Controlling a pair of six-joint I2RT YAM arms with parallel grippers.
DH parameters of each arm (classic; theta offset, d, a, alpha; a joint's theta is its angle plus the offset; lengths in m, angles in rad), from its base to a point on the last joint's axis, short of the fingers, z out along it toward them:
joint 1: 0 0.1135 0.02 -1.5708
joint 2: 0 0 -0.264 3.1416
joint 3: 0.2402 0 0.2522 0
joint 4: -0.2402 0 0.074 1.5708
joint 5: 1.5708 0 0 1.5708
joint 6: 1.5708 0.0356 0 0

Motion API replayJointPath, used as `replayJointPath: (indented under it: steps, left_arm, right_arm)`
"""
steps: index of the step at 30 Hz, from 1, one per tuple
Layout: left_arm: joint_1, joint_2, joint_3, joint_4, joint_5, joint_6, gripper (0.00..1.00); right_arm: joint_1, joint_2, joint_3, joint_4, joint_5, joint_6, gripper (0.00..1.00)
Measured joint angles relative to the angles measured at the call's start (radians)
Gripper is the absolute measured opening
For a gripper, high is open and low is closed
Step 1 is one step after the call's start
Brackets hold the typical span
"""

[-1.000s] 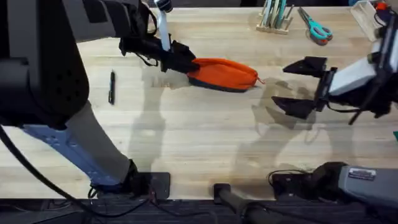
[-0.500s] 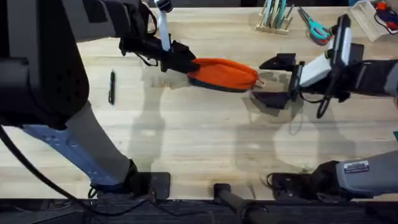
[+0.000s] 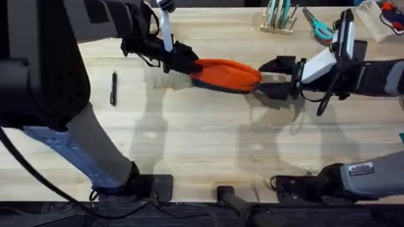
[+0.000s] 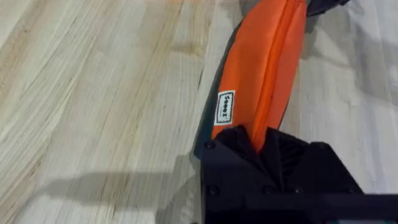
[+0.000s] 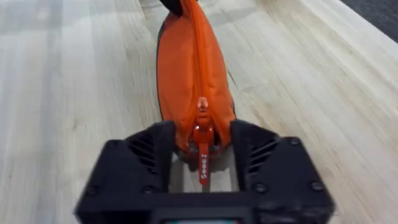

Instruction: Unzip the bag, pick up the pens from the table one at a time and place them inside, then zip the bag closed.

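Fabric this soft will buckle, so my left gripper (image 3: 189, 65) clamps the bag (image 3: 227, 74) at the tabletop's (image 3: 189, 139) twelve o'clock while my right gripper (image 5: 202, 163), jaws apart, straddles its red pull (image 5: 203, 155).

A small wooden rack (image 3: 278, 26) stands at the far edge of the bench, holding several upright slim items in teal and pale tones (image 3: 276, 12), too small to tell apart; just beside it to the right lies a pair of teal-handled scissors (image 3: 320, 28), flat, handles toward the near side; at the far right corner sits a clear plastic container (image 3: 377, 17) with something red and orange (image 3: 387, 6) at its top edge.
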Motion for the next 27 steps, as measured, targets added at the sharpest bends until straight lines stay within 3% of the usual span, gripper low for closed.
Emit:
replayJointPath:
  steps: [4,6,21,27]
  left_arm:
    - [0.0,0.0,0.0,0.001,0.001,0.0,0.041]
    - [0.0,0.0,0.0,0.004,0.002,0.0,0.041]
    - [-0.012,0.0,0.0,0.003,0.011,0.0,0.041]
    - [-0.024,0.0,0.0,0.002,0.025,0.0,0.041]
  right_arm:
    - [0.002,0.0,0.0,0.002,-0.01,0.015,0.151]
    - [0.003,0.0,0.0,0.002,-0.017,0.025,0.048]
    - [-0.037,-0.001,-0.001,-0.001,-0.047,0.082,0.031]
    - [-0.065,-0.054,-0.008,-0.007,-0.048,0.087,0.031]
